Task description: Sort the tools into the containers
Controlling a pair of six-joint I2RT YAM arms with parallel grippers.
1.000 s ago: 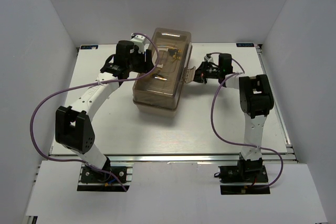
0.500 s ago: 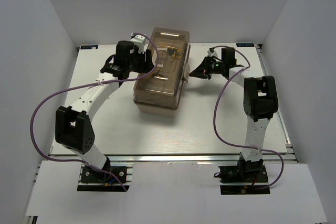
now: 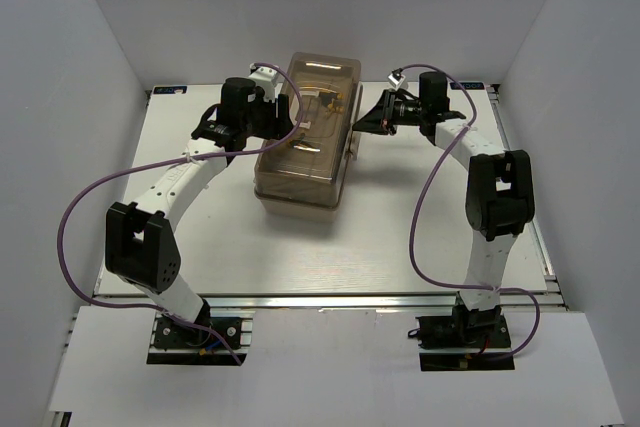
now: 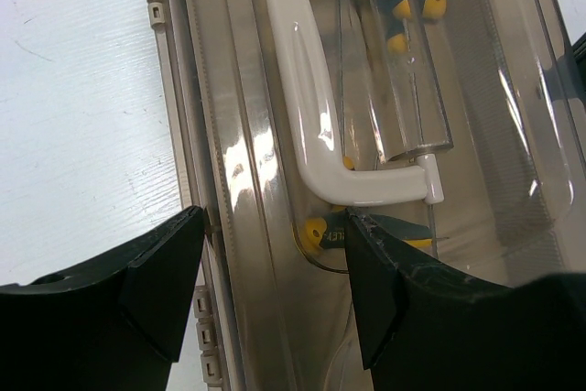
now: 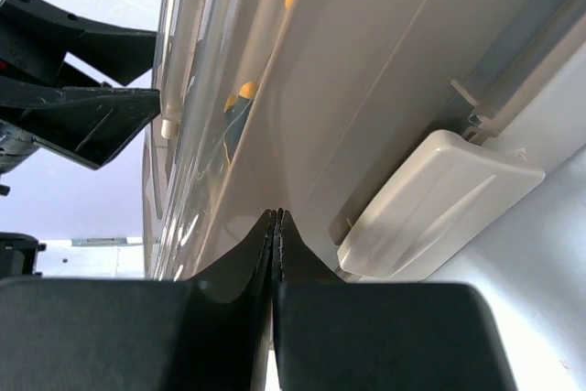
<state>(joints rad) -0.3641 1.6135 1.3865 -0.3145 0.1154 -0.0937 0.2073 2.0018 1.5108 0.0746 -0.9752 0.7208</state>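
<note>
Beige plastic toolbox (image 3: 305,137) with translucent brown lid sat on the white table (image 3: 400,237). The left gripper (image 4: 272,235) gaped wide astride its lid edge, holding nothing. The right gripper (image 5: 276,217), closed, pointed at its wall beside the beige latch (image 5: 439,199).

A white table (image 3: 400,237) stands enclosed by plain white walls (image 3: 90,57).

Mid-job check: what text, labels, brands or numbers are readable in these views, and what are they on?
No text is readable.
Too small to read: the left blue sticker on the table, far edge.
Too small to read: the right blue sticker there.
No print visible on the toolbox lid or its handle.
</note>
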